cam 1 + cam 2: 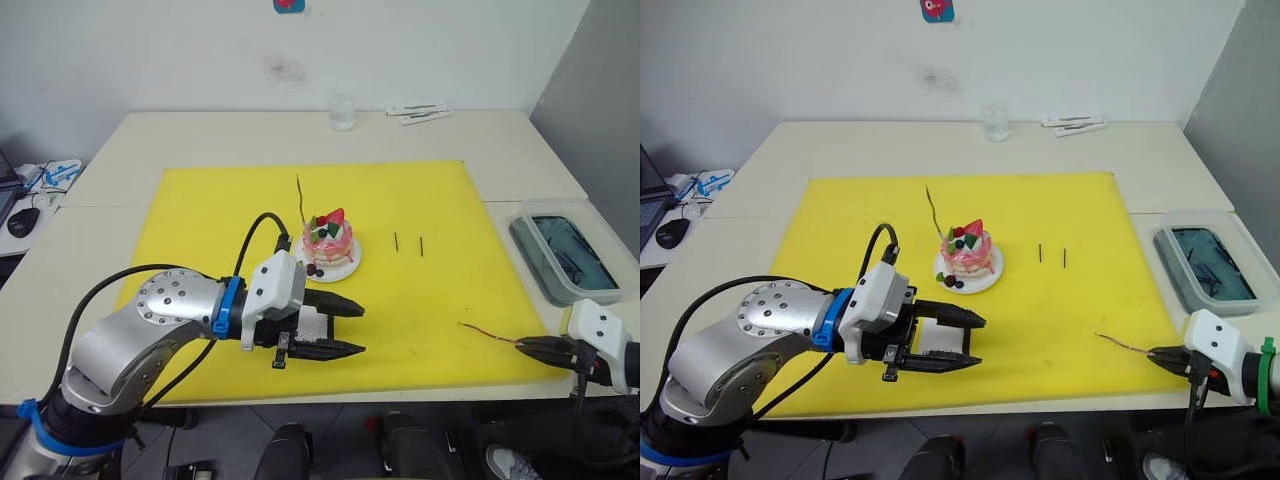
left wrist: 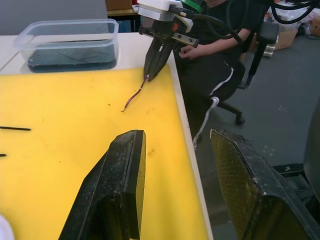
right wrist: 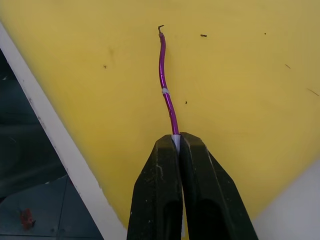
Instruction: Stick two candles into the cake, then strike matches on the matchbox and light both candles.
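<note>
The pink-and-white cake (image 1: 328, 240) stands on its white plate (image 1: 345, 272) in the middle of the yellow mat (image 1: 220, 210). One thin wavy candle (image 1: 300, 200) rises from the cake's far left side. Two short dark matches (image 1: 396, 241) (image 1: 421, 245) lie to the right of the cake. My left gripper (image 1: 360, 329) is open just in front of the cake, and the white matchbox (image 1: 312, 325) lies partly hidden between its fingers. My right gripper (image 1: 525, 345) hovers at the mat's front right corner, shut on the end of the second candle (image 3: 165, 80), which points out over the mat.
A clear container (image 1: 560, 255) with dark contents sits on the table right of the mat. A glass (image 1: 342, 112) and white packets (image 1: 418, 113) stand at the far edge. A person in black (image 2: 215, 50) sits beyond the table's front right edge.
</note>
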You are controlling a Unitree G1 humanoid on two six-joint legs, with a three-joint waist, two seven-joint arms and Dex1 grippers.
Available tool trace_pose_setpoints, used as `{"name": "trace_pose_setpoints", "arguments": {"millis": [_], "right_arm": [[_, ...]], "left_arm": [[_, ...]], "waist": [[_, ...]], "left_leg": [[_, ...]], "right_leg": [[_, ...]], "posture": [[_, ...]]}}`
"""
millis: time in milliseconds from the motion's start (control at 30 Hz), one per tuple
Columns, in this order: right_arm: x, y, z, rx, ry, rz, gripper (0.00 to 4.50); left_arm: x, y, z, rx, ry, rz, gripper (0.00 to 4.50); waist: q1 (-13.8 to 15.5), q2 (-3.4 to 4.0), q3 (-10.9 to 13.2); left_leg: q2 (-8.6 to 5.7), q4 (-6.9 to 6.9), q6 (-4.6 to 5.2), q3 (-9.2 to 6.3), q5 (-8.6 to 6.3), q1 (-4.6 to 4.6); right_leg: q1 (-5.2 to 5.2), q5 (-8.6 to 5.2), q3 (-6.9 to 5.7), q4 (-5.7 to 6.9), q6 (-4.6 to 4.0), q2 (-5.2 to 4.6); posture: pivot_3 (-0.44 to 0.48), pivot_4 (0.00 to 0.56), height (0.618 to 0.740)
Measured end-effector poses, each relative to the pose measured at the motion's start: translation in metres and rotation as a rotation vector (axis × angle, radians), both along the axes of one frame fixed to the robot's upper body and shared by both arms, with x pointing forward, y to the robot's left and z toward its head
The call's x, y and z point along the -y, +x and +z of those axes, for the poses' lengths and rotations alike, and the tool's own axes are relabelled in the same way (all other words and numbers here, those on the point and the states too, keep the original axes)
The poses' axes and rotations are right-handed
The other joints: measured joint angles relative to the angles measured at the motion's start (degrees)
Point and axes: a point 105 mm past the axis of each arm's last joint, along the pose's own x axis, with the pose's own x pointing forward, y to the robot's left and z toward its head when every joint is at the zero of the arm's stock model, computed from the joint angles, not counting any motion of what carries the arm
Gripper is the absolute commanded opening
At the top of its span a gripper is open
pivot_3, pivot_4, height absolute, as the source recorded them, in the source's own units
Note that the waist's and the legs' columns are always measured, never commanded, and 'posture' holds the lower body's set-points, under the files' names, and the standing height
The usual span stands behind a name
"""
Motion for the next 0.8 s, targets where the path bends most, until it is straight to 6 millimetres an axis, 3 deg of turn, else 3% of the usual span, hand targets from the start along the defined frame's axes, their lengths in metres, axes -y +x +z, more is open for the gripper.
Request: {"name": "trace_pose_setpoints", "arguments": {"millis": [133, 267, 400, 533, 700, 800], "right_arm": [[-0.002, 0.003, 0.0, -0.001, 0.003, 0.004, 0.06], [-0.001, 0.002, -0.003, -0.021, -0.013, 0.009, 1.06], [0.002, 0.005, -0.003, -0.018, -0.028, -0.001, 2.46], [0.004, 0.005, 0.006, -0.018, -0.034, 0.006, 2.46], [0.002, 0.002, 0.032, -0.012, -0.085, 0.014, 2.46], [-0.002, 0.001, 0.038, -0.045, -0.157, 0.009, 2.46]], "left_arm": [[0.001, 0.001, -0.001, 0.001, 0.001, 0.002, 2.37], [0.002, 0.003, 0.002, 0.013, -0.002, 0.003, 2.37], [0.004, 0.003, 0.002, 0.01, -0.008, 0.004, 3.27], [0.004, 0.006, 0.002, 0.015, -0.011, 0.026, 4.47], [-0.003, 0.003, -0.008, -0.018, 0.026, 0.029, 4.47], [-0.005, 0.001, -0.013, 0.009, 0.053, 0.021, 4.47]], "waist": [[0.0, 0.0, 0.0], [0.0, -0.01, 0.0], [0.0, -0.01, 0.0], [0.0, -0.01, 0.0], [0.0, -0.02, 0.0], [0.0, -0.04, 0.0]], "left_leg": [[0.0, -0.01, 0.0, 0.0, 0.0, 0.0], [0.0, -0.01, 0.0, 0.01, 0.0, -0.01], [0.0, -0.01, 0.0, 0.02, 0.0, 0.0], [0.0, -0.01, 0.0, 0.01, 0.0, 0.0], [0.04, -0.04, 0.0, -0.01, 0.0, -0.01], [0.03, -0.02, 0.0, 0.02, 0.0, -0.02]], "right_leg": [[0.0, 0.14, 0.01, -0.01, 0.25, 0.0], [-0.01, 0.15, 0.02, -0.03, 0.27, 0.0], [-0.01, 0.15, 0.02, -0.03, 0.27, 0.0], [-0.01, 0.16, 0.02, -0.02, 0.29, 0.01], [-0.03, 0.16, 0.01, -0.03, 0.28, 0.06], [-0.04, 0.12, 0.04, -0.04, 0.22, 0.06]], "posture": [[0.0, 0.15, 0.74], [0.0, 0.15, 0.74], [0.0, 0.15, 0.74], [0.0, 0.15, 0.74], [0.0, 0.15, 0.74], [0.0, 0.15, 0.74]]}}
